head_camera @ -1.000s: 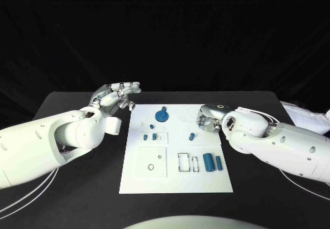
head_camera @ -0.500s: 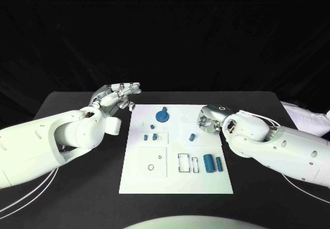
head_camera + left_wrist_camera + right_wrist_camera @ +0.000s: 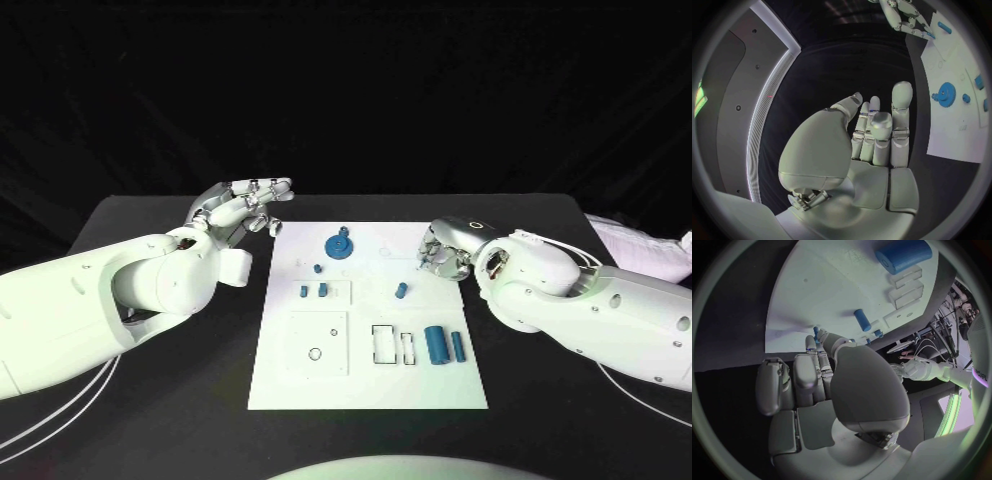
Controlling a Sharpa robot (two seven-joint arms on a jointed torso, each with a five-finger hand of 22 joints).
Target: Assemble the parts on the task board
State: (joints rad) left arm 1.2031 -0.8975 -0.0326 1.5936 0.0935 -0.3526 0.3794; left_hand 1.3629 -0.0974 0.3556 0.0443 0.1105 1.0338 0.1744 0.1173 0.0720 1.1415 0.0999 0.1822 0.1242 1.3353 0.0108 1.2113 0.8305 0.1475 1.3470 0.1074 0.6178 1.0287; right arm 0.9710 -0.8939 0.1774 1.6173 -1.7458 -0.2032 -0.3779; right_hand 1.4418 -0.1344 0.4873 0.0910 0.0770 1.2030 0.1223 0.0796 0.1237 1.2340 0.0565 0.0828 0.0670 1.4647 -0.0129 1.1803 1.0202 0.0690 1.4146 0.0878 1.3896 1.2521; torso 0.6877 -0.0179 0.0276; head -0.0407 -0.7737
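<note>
We see the left hand at ten o'clock of the task board, fingers spread, holding nothing. The right hand at two o'clock is above the board; it grasps a small blue peg. Blue parts lie on the board.

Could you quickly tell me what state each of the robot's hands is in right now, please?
Left hand: open, fingers extended, holding nothing, beside the task board.
Right hand: nearly shut, holding a small blue peg.
</note>
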